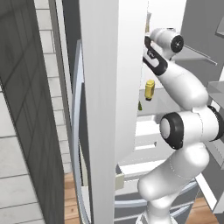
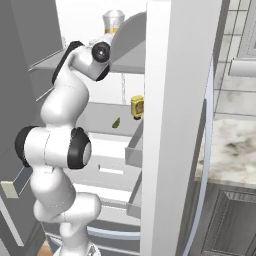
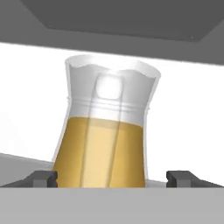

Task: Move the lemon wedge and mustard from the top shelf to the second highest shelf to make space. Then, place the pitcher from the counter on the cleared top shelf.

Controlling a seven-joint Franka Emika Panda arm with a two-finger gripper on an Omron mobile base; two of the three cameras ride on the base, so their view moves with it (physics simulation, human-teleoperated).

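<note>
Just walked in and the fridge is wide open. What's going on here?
A white robot arm is reaching into the fridge. Its end effector is open, fingertips either side of a clear glass pitcher half full of amber liquid, standing on the grey top shelf. The small yellow mustard bottle and tiny olive-green lemon wedge sit one shelf lower, on the second highest shelf. Whether the fingertips touch the pitcher is unclear.

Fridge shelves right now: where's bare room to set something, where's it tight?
Second highest shelf: bare grey left of the lemon wedge, out to the arm. Its right end is crowded: wedge, then mustard by the door edge. Top shelf: the pitcher stands between the open end effector fingertips.
</note>
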